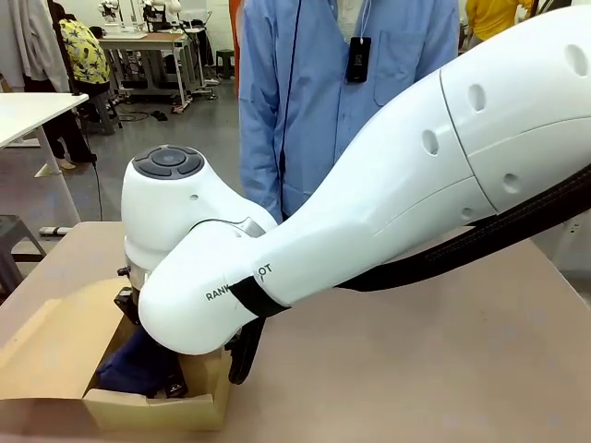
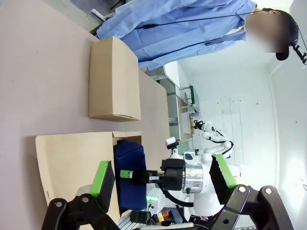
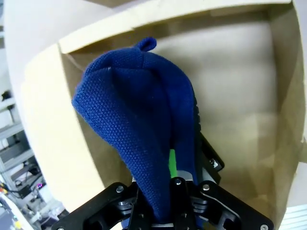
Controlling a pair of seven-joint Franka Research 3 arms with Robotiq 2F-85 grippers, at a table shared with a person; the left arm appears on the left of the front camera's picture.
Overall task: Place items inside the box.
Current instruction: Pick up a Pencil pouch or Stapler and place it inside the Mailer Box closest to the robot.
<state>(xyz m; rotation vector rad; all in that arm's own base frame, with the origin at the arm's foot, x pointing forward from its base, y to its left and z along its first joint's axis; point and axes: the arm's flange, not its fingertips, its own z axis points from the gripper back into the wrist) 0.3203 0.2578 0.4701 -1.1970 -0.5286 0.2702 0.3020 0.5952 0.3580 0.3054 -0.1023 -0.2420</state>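
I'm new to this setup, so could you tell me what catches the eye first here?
The white right arm stretches across the front view, down into the open cardboard box at the picture's lower left. Inside it, the right gripper is shut on a navy pouch. A person in a blue shirt stands at the far side.

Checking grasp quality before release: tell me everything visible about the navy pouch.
The navy pouch is soft, coarse-woven blue fabric, bunched into folds, with a small loop at its far end. The right gripper is shut on its near end, and the pouch points down into the open brown box, inside its walls. Whether its tip rests on the box floor cannot be told.
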